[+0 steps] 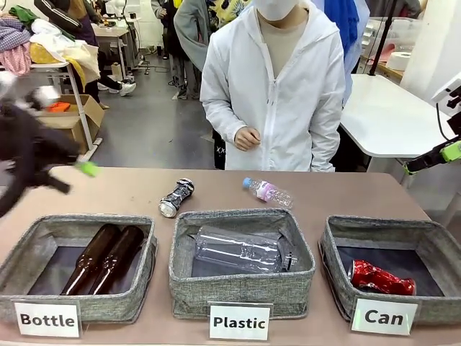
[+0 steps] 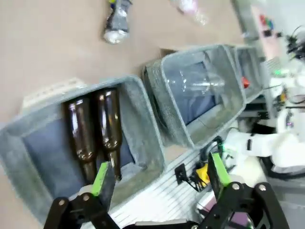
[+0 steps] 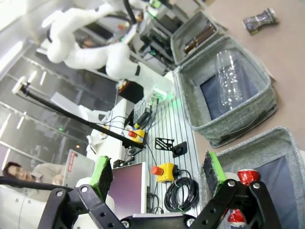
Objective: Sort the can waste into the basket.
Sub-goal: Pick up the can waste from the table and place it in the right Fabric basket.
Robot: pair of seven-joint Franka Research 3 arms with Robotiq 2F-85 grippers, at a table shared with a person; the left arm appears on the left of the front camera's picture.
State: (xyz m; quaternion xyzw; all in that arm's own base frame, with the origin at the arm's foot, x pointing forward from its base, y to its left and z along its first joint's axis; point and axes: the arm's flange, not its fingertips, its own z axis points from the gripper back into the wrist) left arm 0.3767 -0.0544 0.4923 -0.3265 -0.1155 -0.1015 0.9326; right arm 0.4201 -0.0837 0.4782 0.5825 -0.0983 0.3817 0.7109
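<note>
L gripper (image 2: 158, 172) aloft, spread wide.

The person (image 1: 274, 108) wears a white zipped hooded jacket. The left arm (image 3: 90, 50) is white; its black jaws have green pads (image 2: 100, 179).

Bright even indoor light, soft shadows, left arm (image 1: 29, 155) motion-blurred, wrist views distorted
</note>
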